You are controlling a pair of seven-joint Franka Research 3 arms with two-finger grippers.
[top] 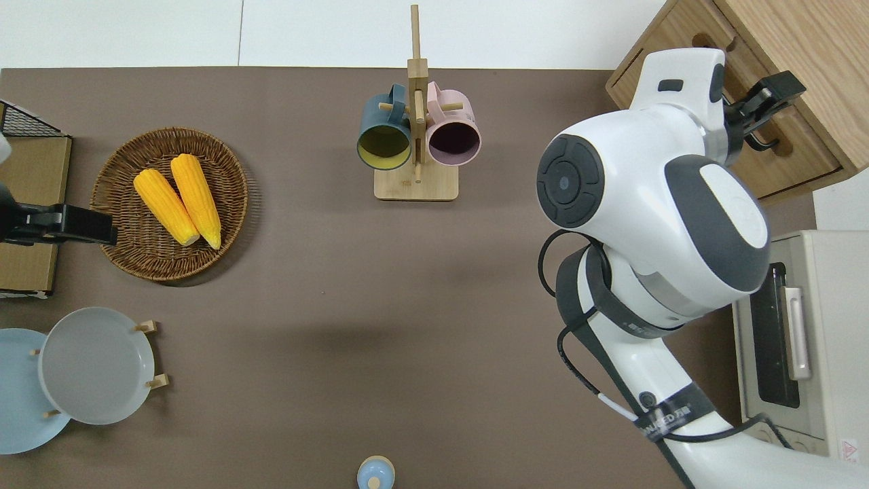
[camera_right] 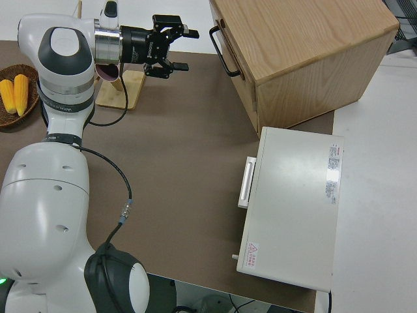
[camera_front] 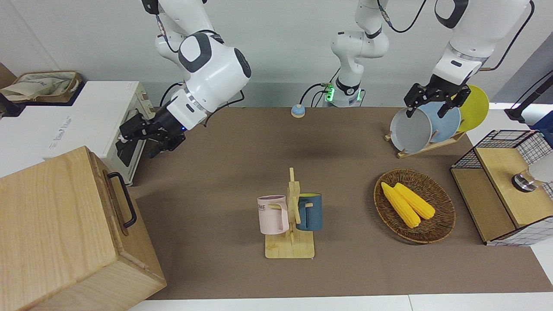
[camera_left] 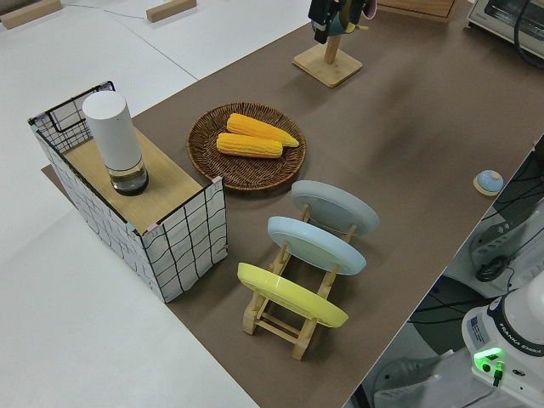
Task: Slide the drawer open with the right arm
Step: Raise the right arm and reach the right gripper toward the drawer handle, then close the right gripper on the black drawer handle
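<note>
Approach is under way — the right gripper (camera_right: 179, 49), jaws spread and empty, is held near the drawer (camera_right: 236, 62) handle (camera_right: 221, 51), which must next be straddled and clasped

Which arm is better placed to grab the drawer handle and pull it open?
The right. Its open right gripper hangs close to the drawer and faces its black handle. The left arm is parked at the opposite end of the table.

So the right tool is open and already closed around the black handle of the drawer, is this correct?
Not quite. The right tool is open, but it is not yet around the black handle of the drawer; a gap separates them. The right side view shows this.
</note>
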